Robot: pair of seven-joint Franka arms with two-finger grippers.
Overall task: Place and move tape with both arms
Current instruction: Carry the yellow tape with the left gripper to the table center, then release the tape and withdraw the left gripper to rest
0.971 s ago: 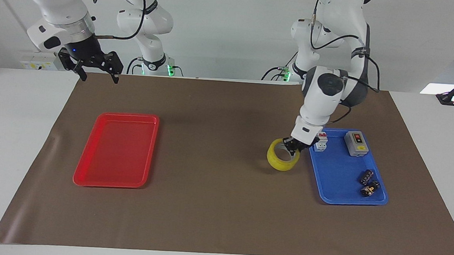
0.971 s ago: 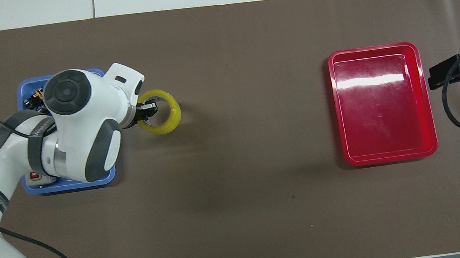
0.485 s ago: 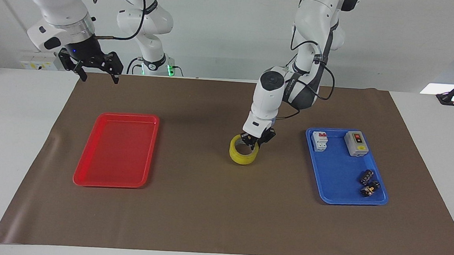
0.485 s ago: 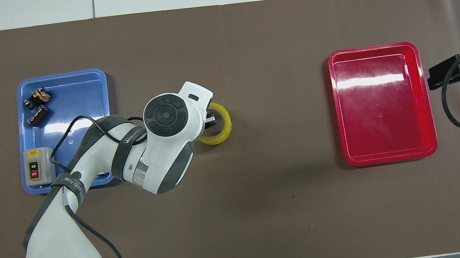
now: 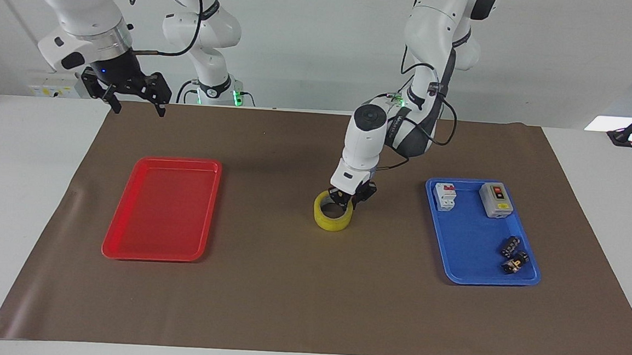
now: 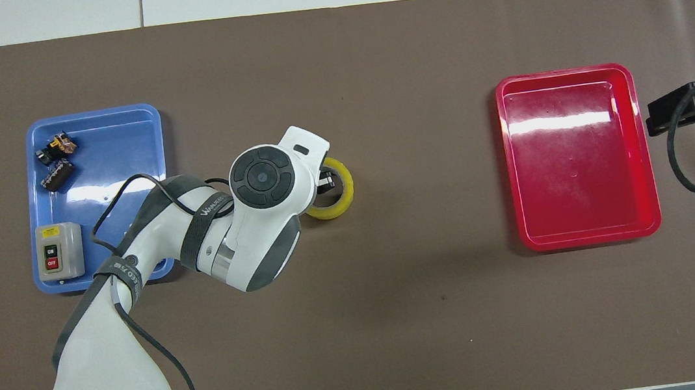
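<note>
The yellow tape (image 5: pixel 330 220) is at the middle of the brown mat, between the two trays, lying flat with its hole up. It touches the mat. My left gripper (image 5: pixel 350 197) is opening at the roll's rim, one finger inside the ring and one outside. In the overhead view the left arm covers part of the tape (image 6: pixel 340 203), and the left gripper (image 6: pixel 323 181) shows at its rim. My right gripper (image 5: pixel 138 107) waits open and empty in the air at the mat's edge by the red tray (image 5: pixel 159 234).
A blue tray (image 5: pixel 471 247) at the left arm's end holds a white breaker (image 5: pixel 445 196), a grey switch box (image 5: pixel 495 199) and small black parts (image 5: pixel 511 255). The red tray (image 6: pixel 583 194) holds nothing. The bases of my two white arms stand at the robots' end.
My left gripper has carried the tape from beside the blue tray to the middle of the mat, slowing over the last half second. The right arm has not moved.
</note>
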